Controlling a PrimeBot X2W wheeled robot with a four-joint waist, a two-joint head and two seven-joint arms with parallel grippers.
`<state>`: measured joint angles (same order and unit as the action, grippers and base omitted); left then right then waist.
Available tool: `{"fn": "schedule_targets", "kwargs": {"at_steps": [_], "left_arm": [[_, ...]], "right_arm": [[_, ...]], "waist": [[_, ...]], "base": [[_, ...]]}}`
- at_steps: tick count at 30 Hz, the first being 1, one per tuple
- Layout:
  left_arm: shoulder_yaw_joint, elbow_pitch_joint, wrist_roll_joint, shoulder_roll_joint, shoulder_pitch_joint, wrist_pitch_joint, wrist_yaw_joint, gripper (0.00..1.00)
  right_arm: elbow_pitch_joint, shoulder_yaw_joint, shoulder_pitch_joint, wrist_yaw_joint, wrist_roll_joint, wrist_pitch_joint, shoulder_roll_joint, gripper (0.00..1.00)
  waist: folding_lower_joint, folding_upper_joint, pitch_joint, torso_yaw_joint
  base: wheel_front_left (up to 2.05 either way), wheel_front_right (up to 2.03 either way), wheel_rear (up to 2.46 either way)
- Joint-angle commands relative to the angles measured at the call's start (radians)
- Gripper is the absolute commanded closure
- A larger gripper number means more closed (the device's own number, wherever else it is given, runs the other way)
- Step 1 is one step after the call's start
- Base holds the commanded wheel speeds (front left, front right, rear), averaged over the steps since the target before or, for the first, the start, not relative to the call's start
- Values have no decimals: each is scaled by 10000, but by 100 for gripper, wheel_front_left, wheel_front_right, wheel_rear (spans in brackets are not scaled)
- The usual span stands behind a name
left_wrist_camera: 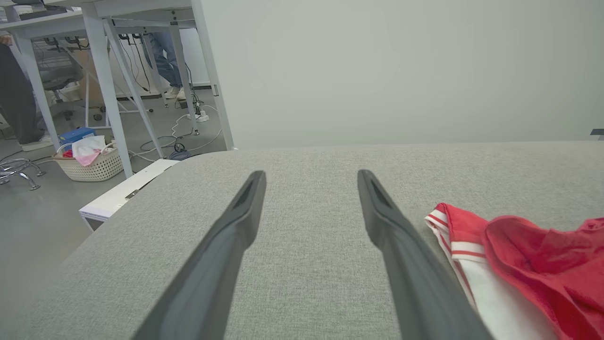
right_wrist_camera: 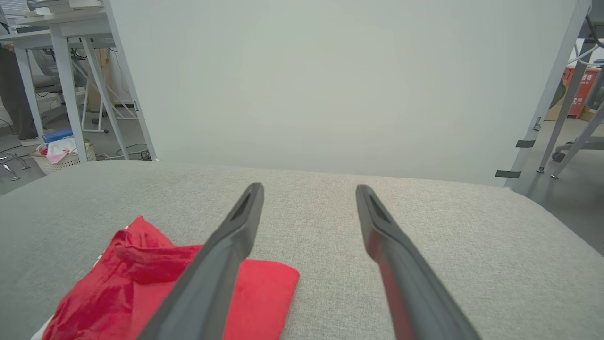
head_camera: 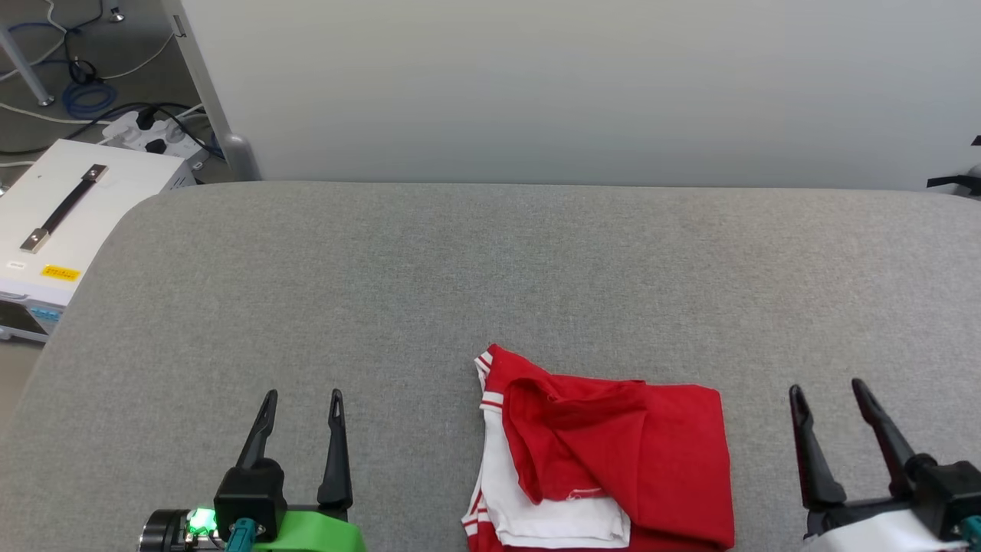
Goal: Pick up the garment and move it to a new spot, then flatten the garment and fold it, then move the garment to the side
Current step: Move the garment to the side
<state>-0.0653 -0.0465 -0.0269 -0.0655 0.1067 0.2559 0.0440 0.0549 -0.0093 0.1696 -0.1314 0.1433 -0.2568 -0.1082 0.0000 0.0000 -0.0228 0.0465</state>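
garment (head_camera: pixel 613 452): a red jersey loosely folded on the table, at about 6 o'clock in the head view, plain red face up, with a white layer and striped trim showing at its 7 o'clock corner.
table (head_camera: pixel 460 268): grey padded top.
left gripper (head_camera: pixel 303 395): at 7 o'clock, fingers spread wide with nothing between them, well apart from the garment.
right gripper (head_camera: pixel 826 386): at 4 o'clock, fingers spread wide and empty, near the garment's 3 o'clock edge, not touching it.
white case (head_camera: pixel 69 230): off the table at 10 o'clock.
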Motion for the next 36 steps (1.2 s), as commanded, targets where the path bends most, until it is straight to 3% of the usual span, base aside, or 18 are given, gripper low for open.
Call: {"fn": "schedule_targets", "kwargs": {"at_steps": [1, 6, 10, 17, 23, 28, 36], "left_arm": [[15, -26, -42, -40, 87, 59, 24, 0], [16, -65, -30, -53, -50, 59, -35, 0], [11, -82, -17, -55, -203, 59, -69, 0], [-63, -127, -2, -39, -458, 59, -130, 0], [-82, -145, -17, -16, -555, 59, -115, 0], [-136, -141, -25, 7, -650, 59, -115, 0], [-243, -132, -14, 38, -841, 59, -122, 0]], "right_arm": [[52, -96, -359, 7, -47, -49, -178, 0], [-30, -382, -1415, 7, 335, 24, -980, 0], [103, -511, -2457, 7, 1029, 731, -1830, 0], [76, -130, -3637, 7, 2975, 3495, -3368, 0], [129, 804, -3997, 7, 4555, 6143, -4343, 0], [89, 1494, -3936, 7, 5543, 8149, -4793, 0], [-356, 2075, -3594, 7, 6785, 10526, -4839, 0]], "waist": [[0, 0, 45, -6], [0, 0, 248, 30], [0, 0, 425, 84], [0, 0, 729, 262], [0, 0, 947, 384], [0, 0, 1117, 502], [0, 0, 1413, 724]], "base": [[0, 0, 0], [0, 0, 0], [0, 0, 0], [0, 0, 0], [0, 0, 0], [0, 0, 0], [0, 0, 0]]}}
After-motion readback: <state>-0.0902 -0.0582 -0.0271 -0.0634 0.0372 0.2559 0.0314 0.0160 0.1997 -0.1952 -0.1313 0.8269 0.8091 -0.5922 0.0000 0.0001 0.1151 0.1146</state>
